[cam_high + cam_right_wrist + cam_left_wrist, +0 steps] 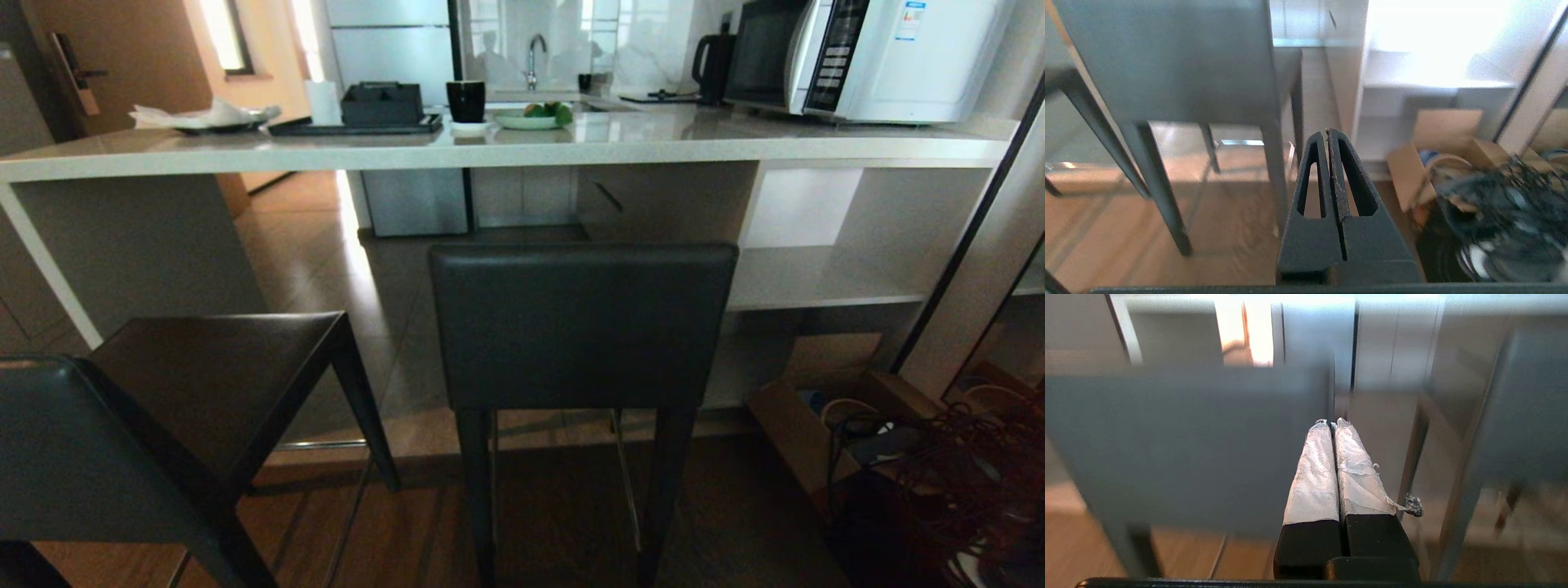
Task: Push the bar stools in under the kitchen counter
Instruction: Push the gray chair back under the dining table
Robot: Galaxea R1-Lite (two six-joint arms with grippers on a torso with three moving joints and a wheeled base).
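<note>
One bar stool (584, 327) stands in the middle with its dark backrest towards me, its seat reaching under the kitchen counter (506, 151). A second bar stool (220, 384) stands at the lower left, turned at an angle and out from the counter. Neither arm shows in the head view. My left gripper (1332, 424), with white-wrapped fingers, is shut and empty, a little short of a grey stool backrest (1188, 445). My right gripper (1327, 132) is shut and empty, beside the middle stool's backrest (1167, 61) and apart from it.
On the counter stand a microwave (865, 57), a kettle (714, 65), a black cup (465, 100), a plate of fruit (535, 116) and a tray (359, 122). An open cardboard box (804, 425) and a tangle of cables (939, 482) lie on the floor at the right.
</note>
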